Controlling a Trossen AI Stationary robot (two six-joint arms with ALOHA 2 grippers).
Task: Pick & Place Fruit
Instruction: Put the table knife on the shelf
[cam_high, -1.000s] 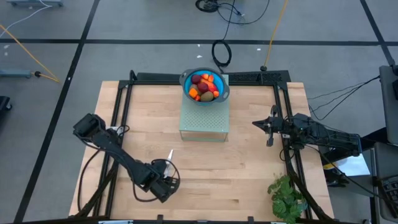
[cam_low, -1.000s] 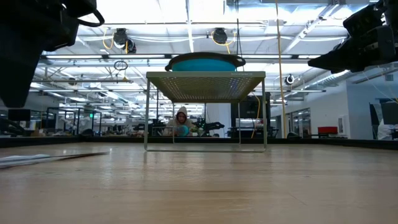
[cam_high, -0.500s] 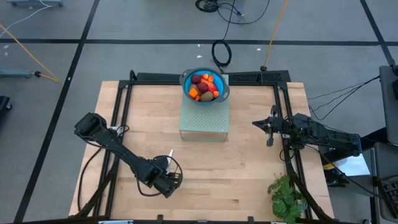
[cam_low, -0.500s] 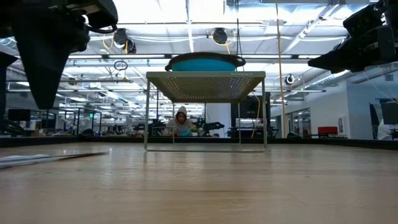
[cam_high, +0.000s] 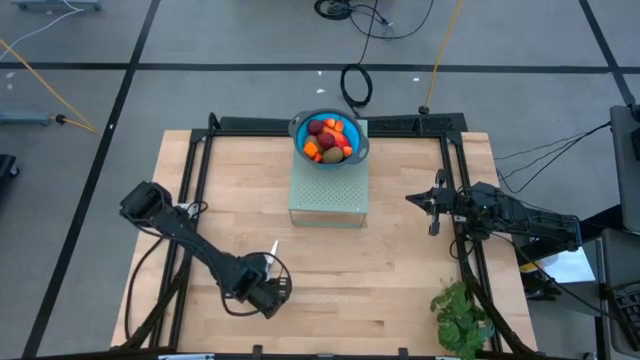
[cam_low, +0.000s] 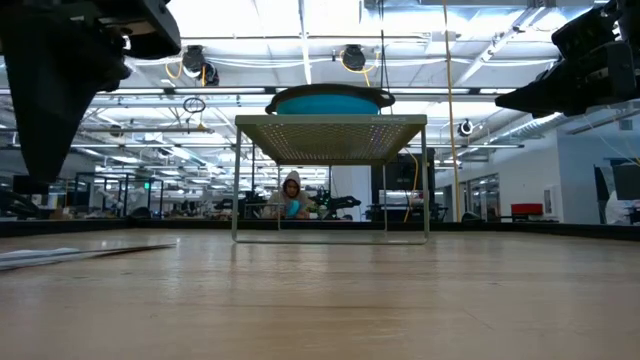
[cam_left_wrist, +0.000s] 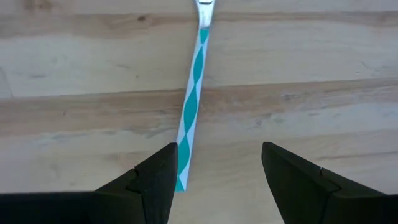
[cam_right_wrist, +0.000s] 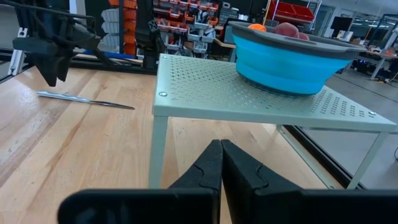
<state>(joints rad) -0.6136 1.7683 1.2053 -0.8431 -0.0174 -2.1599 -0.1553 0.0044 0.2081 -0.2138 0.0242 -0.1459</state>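
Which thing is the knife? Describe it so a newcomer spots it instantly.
Start at the wooden table and find the pale green perforated stand carrying the blue bowl of fruit. On the left arm's side of the stand, nearer the front edge, the knife lies flat on the bare wood, just ahead of the left tool. Nothing else is slim: silver blade, teal-and-white diamond handle.

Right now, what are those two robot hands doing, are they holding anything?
Left hand: open, holding nothing, hovering over the knife on the table.
Right hand: closed, empty, waiting beside the rack.
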